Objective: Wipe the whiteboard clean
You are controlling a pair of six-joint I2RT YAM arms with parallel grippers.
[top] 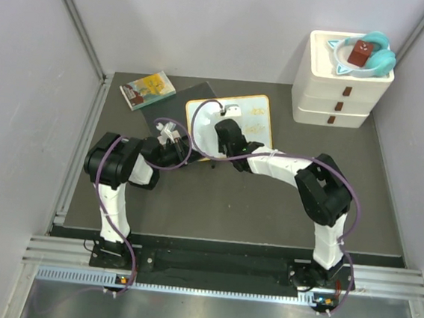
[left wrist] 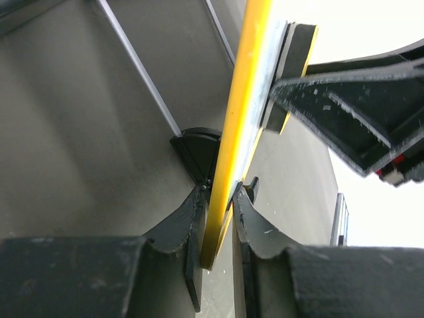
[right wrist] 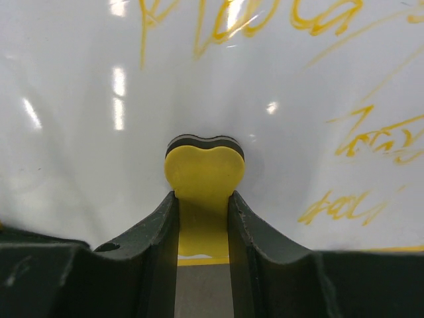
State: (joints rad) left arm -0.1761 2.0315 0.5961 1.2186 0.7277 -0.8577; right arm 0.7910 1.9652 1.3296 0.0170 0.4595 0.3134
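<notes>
The whiteboard (top: pixel 255 137), white with a yellow-orange frame, lies mid-table with yellow scribbles (top: pixel 256 117) on its right part. My left gripper (top: pixel 177 144) is shut on its near-left edge; the left wrist view shows the yellow frame (left wrist: pixel 242 119) pinched between the fingers of that gripper (left wrist: pixel 222 193). My right gripper (top: pixel 226 132) is shut on a yellow heart-shaped eraser (right wrist: pixel 204 173), pressed flat on the whiteboard (right wrist: pixel 79 132). Scribbles (right wrist: pixel 371 139) remain above and to the right of the eraser. From the left wrist, the eraser (left wrist: pixel 295 63) is seen against the board face.
A small colourful book (top: pixel 147 90) and a dark grey mat (top: pixel 178 102) lie behind the board on the left. A white drawer unit (top: pixel 341 92) with a teal item (top: pixel 368 54) on top stands back right. Walls close both sides.
</notes>
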